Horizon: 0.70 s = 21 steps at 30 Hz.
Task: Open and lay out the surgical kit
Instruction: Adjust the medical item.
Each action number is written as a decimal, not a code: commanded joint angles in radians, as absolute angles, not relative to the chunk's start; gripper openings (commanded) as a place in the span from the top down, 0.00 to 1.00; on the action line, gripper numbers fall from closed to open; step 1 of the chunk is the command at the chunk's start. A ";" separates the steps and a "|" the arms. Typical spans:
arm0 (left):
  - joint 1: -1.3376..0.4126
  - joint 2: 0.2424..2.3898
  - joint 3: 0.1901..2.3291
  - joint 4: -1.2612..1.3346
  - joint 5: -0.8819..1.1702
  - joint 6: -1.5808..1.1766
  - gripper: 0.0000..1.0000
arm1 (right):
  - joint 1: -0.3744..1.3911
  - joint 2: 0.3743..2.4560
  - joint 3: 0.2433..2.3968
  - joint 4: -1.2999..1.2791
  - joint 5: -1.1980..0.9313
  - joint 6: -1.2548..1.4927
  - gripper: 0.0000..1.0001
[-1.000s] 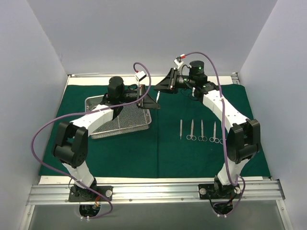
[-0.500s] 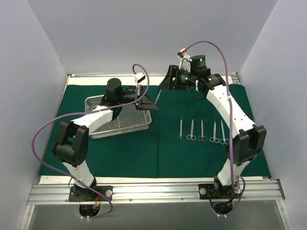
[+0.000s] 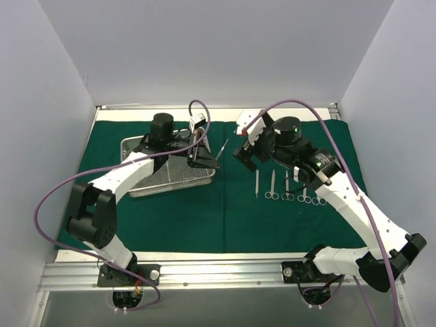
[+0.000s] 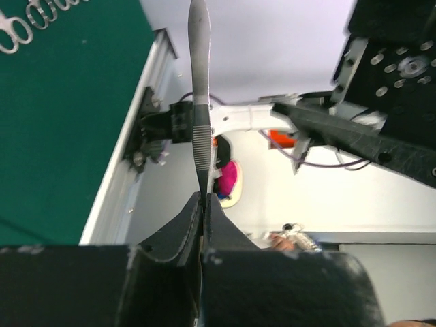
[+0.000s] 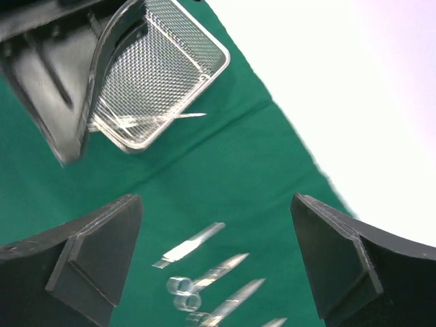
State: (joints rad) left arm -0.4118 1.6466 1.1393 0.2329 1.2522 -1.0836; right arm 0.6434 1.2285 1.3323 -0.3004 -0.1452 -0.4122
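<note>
The right gripper (image 3: 243, 143) has let go of the slim steel tool (image 3: 222, 148) and now stands wide open. Its arm (image 3: 354, 204) has swung down from the upper middle of the frame, so the gripper hangs over the left end of the row of tools (image 3: 286, 191) on the green cloth (image 3: 225, 218), with the elbow low at the lower right. The left gripper (image 3: 206, 155) has closed on the tool and carries it alone, slightly lower than before, by the tray's (image 3: 170, 180) right edge.
</note>
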 commanded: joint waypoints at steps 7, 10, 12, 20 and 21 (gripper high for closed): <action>-0.442 1.520 1.220 -0.563 1.235 -0.508 0.98 | 0.741 1.192 1.324 -0.515 -0.297 -1.093 0.22; -0.449 1.487 1.172 -0.565 1.236 -0.508 0.98 | 0.767 1.210 1.353 -0.532 -0.331 -1.121 0.25; -0.457 1.462 1.132 -0.490 1.244 -0.564 0.98 | 0.814 1.213 1.361 -0.543 -0.319 -1.167 0.26; -0.497 1.430 1.124 -0.476 1.259 -0.603 0.98 | 0.896 1.253 1.359 -0.552 -0.293 -1.212 0.27; -0.500 1.428 1.124 -0.459 1.262 -0.621 0.98 | 0.902 1.258 1.356 -0.545 -0.288 -1.213 0.31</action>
